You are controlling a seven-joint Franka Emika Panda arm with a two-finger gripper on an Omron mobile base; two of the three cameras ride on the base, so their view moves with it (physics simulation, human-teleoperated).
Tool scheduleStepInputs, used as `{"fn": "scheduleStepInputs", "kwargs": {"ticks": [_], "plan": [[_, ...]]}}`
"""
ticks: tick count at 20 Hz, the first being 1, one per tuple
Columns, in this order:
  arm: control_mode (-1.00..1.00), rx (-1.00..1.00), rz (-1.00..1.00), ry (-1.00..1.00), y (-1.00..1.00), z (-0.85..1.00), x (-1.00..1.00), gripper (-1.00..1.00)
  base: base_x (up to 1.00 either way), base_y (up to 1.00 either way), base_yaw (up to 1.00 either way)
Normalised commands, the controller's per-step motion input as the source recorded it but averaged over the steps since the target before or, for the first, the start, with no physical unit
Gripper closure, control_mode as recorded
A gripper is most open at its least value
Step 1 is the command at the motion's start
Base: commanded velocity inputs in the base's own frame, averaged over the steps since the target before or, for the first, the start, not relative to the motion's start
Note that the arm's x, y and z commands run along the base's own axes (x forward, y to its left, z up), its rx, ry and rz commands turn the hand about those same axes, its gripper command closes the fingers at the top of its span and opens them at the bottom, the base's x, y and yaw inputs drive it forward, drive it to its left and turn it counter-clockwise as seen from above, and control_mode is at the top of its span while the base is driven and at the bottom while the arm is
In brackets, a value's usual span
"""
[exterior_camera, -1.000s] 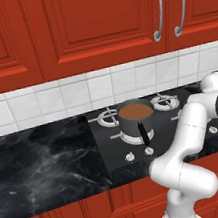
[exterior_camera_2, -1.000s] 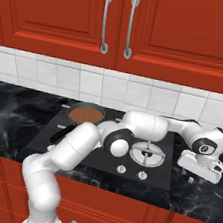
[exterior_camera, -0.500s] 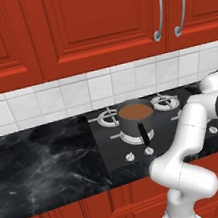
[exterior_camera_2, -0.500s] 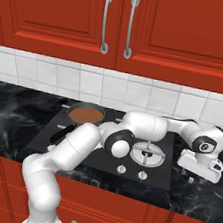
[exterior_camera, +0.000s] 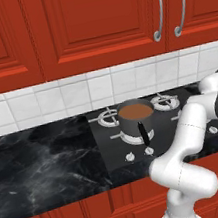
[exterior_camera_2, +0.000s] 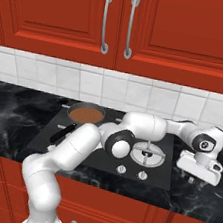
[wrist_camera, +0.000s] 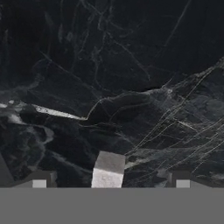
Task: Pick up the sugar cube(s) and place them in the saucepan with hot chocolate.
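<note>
Reaching right past the hob in the left base view, the arm leaves the saucepan [exterior_camera: 136, 118] of hot chocolate [exterior_camera: 135, 111] behind. From the right base, the gripper [exterior_camera_2: 198, 180] hovers low over the tabletop [exterior_camera_2: 191, 199]. In the hand view, a sugar cube [wrist_camera: 108, 170] sits between released jaws; clenching comes next. No writing is legible.

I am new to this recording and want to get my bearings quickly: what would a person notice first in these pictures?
First the saucepan with hot chocolate on the stove's front left burner, under red cabinets. Then the white arm, stretched far right over the black marble counter, its pincer pointing down beside the stove. In the hand view a sugar cube lies on the counter between the open fingertips.
</note>
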Motion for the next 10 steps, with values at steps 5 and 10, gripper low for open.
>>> {"fn": "scheduleStepInputs", "kwargs": {"ticks": [5, 10], "plan": [[-1.00, 0.00, -0.02, 0.05, 0.00, -0.03, -0.21, -1.00, 0.00, 0.00, 0.00], [-1.00, 0.00, 0.00, 0.00, 0.04, 0.00, 0.04, -1.00, 0.00, 0.00, 0.00]]}}
